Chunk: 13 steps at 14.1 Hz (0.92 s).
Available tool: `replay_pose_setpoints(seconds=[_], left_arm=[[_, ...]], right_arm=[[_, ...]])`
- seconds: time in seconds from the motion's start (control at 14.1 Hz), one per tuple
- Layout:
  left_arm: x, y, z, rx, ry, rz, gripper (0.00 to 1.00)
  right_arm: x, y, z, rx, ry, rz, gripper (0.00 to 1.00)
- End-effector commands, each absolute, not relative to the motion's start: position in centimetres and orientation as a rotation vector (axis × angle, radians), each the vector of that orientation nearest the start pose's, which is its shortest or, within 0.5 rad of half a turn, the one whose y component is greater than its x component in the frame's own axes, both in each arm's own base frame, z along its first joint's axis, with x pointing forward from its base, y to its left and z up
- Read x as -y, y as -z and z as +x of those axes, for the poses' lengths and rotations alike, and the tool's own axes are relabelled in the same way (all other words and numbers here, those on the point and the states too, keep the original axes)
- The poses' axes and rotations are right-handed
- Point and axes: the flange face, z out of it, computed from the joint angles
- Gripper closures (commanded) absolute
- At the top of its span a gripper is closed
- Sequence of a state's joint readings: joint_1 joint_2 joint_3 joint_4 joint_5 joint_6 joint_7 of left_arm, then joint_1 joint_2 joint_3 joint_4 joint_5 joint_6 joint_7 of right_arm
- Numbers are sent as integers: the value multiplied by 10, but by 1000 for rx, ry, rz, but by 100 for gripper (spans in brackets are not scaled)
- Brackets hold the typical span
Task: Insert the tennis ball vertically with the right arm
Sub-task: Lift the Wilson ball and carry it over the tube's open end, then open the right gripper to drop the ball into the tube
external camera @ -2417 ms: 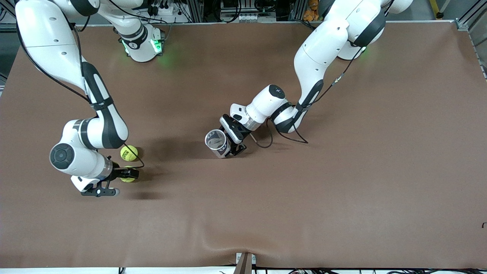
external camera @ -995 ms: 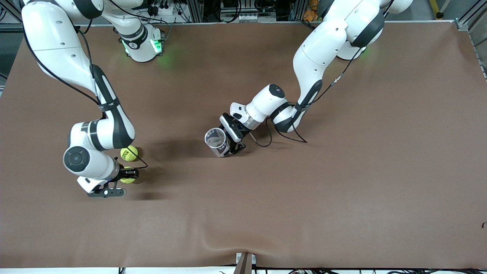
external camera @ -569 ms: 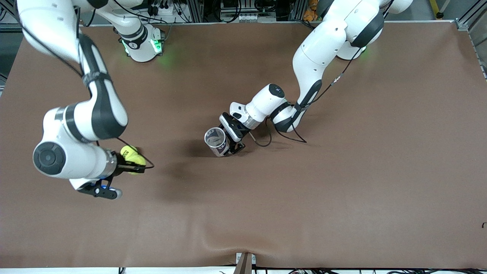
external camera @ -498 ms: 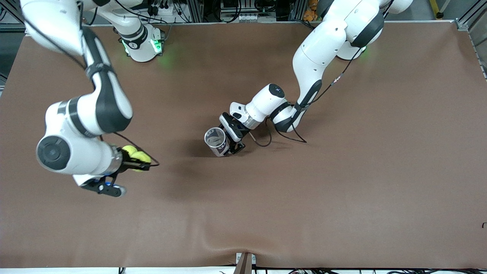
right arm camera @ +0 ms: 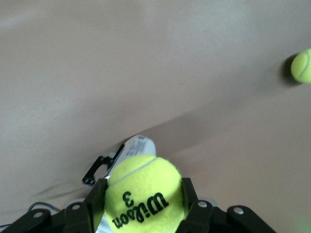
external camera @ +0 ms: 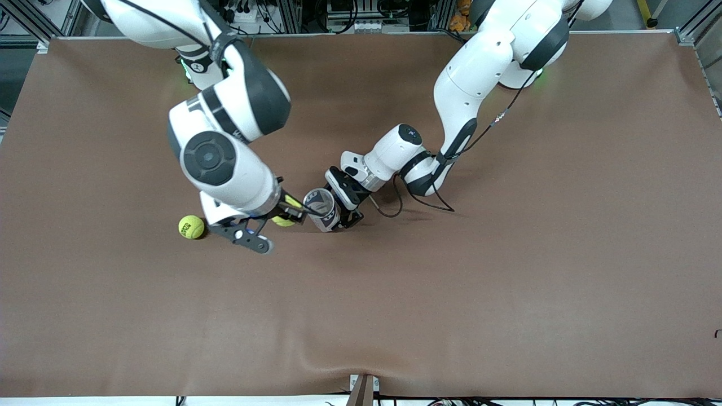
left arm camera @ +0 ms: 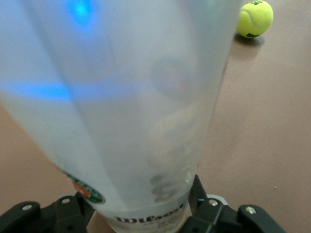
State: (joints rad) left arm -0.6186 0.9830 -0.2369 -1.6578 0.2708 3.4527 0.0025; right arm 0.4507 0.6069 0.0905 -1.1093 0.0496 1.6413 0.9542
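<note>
My right gripper (external camera: 286, 213) is shut on a yellow tennis ball (external camera: 284, 219), up in the air right beside the open mouth of a clear ball can (external camera: 320, 209). The right wrist view shows the ball (right arm camera: 143, 194) filling the space between the fingers (right arm camera: 188, 194), with the can (right arm camera: 135, 145) just under it. My left gripper (external camera: 342, 210) is shut on the can near its base and holds it tilted, mouth upward. In the left wrist view the can (left arm camera: 131, 111) fills most of the picture, between the left gripper's (left arm camera: 141, 216) fingers.
A second tennis ball (external camera: 191, 226) lies on the brown table (external camera: 507, 270) toward the right arm's end; it shows as the loose ball (left arm camera: 255, 18) and the loose ball (right arm camera: 302, 65) in the wrist views. A loose black cable (external camera: 395, 208) loops at the left wrist.
My right arm has lifted its tennis ball off the table and carried it across to the can's mouth. The second ball, the left arm and the can have stayed put.
</note>
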Motion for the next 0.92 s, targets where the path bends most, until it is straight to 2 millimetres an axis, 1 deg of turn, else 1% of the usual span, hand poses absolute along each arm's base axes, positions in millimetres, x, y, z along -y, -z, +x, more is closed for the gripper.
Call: replay_pose_setpoints(seconds=[0.0,0.07,0.14,0.28,0.5,0.57,0.64,0.78,0.85], left_arm=[[532,-145,465,-1543,1319,-2958,23],[532,-144,465,-1545,1317,-2957,23],[532,-144,465,-1543,1314,-2959,23],[532,-144,465,-1543,1316,-2958,23],[532,-145,466,-1540,1319,-2958,23],[532,-145,465,-1543,1319,-2958,23],[532,-145,465,-1545,1319,-2956,23],[532,-146,466,-1542,1322,-2956,23],[533,-146,465,-1545,1322,-2956,23]], right_arm=[[-366,-464,624,-744,-256,-2962,100],[-378,-459,618,-776,-269,-2958,100],[-386,-455,614,-772,-272,-2962,100],[-388,-451,612,-771,-277,-2968,100],[-394,-435,613,-769,-293,-2983,100],[-399,-435,610,-757,-283,-2983,100],[-399,-434,611,-758,-278,-2980,100],[-404,-417,607,-758,-299,-2997,100],[-405,-416,607,-764,-284,-2988,100]])
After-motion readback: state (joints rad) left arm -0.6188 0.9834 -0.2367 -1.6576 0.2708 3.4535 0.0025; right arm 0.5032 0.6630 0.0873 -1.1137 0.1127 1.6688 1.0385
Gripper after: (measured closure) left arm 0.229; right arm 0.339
